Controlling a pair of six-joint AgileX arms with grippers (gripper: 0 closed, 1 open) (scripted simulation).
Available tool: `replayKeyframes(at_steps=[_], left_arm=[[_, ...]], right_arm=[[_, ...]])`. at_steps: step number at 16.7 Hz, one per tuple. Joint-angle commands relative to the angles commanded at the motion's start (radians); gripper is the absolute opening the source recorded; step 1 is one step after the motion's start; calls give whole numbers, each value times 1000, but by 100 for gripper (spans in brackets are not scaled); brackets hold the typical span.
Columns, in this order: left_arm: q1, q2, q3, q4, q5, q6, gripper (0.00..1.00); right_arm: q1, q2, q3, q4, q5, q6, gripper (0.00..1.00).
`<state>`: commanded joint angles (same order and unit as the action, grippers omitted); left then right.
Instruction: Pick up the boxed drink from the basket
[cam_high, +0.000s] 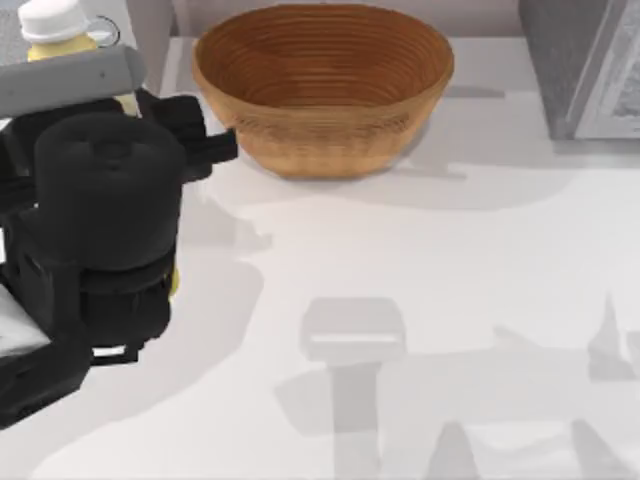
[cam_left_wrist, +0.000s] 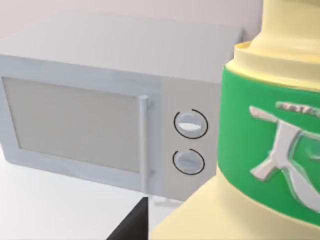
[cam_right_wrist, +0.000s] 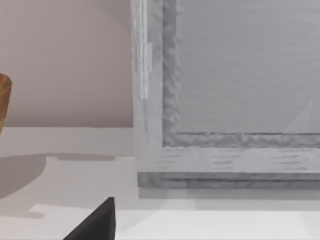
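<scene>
The boxed drink, pale yellow with a white round cap, hangs in the air at the top view's far left, left of the basket and mostly hidden under my left arm. My left gripper is shut on it. In the left wrist view the carton looms very close, showing its green band with whitish print. The basket, a wide brown woven bowl, stands at the back centre with nothing inside. A dark fingertip of my right gripper appears in the right wrist view, low over the table.
A white microwave with two round knobs stands at the back left, behind the held carton. A tall grey framed box stands at the back right, beside the basket. The white table spreads out in front.
</scene>
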<state>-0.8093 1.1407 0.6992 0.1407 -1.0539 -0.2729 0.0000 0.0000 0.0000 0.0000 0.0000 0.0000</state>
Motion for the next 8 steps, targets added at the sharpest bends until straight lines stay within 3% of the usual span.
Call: replayKeyframes(at_steps=[5, 8], left_arm=[[-264, 469, 272, 53, -408, -132, 0], [-368, 681, 401, 80, -590, -199, 0]], right_arm=[[0, 0, 0, 0, 0, 0, 100], [0, 0, 0, 0, 0, 0, 100]])
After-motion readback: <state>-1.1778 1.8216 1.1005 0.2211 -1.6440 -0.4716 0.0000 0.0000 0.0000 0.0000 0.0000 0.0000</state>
